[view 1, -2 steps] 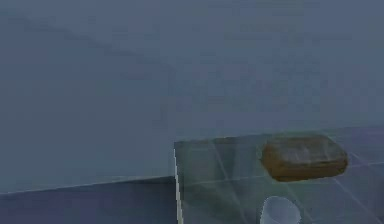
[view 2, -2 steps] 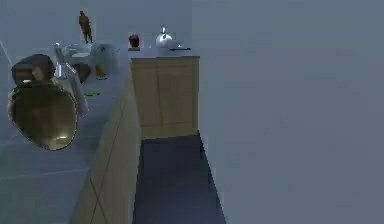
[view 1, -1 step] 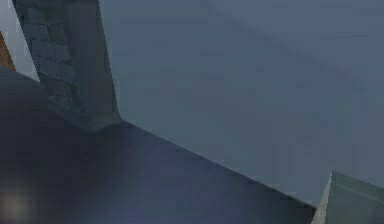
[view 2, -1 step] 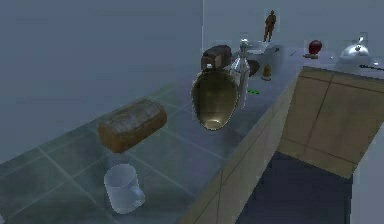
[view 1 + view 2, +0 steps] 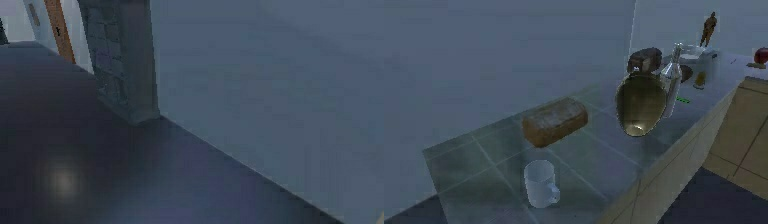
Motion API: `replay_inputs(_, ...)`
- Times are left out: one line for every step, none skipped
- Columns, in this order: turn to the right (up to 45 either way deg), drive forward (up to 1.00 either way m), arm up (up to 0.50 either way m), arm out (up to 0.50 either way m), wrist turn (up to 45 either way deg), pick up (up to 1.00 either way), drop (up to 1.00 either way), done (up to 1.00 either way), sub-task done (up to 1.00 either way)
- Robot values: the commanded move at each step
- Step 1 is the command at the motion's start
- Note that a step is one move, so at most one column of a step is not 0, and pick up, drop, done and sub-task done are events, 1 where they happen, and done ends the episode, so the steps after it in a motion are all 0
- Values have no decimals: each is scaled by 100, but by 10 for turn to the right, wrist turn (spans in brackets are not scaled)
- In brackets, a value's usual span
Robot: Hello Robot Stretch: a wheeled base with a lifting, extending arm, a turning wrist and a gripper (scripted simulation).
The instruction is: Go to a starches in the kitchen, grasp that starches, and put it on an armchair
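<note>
A brown loaf of bread [image 5: 555,122] lies on a grey-green tiled countertop [image 5: 474,160], near the middle of the arm side view. It rests flat with bare tiles around it. A plain blue-grey wall rises behind the counter.
On the counter stand a pale mug [image 5: 540,184] near the front edge, a brass-coloured pan [image 5: 642,105], a dark toaster [image 5: 645,61], a bottle [image 5: 673,65] and a small statuette [image 5: 709,28]. Ahead, a stone-faced pillar [image 5: 118,55] and a wall [image 5: 270,90] border the dark floor [image 5: 90,160]. A wooden door frame [image 5: 56,28] stands at the far left.
</note>
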Motion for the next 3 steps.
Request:
replay_inputs(0,0,50,0,0,0,0,0,0)
replay_inputs(0,0,38,0,0,0,0,0,0)
replay_inputs(0,0,0,30,0,0,0,0,0)
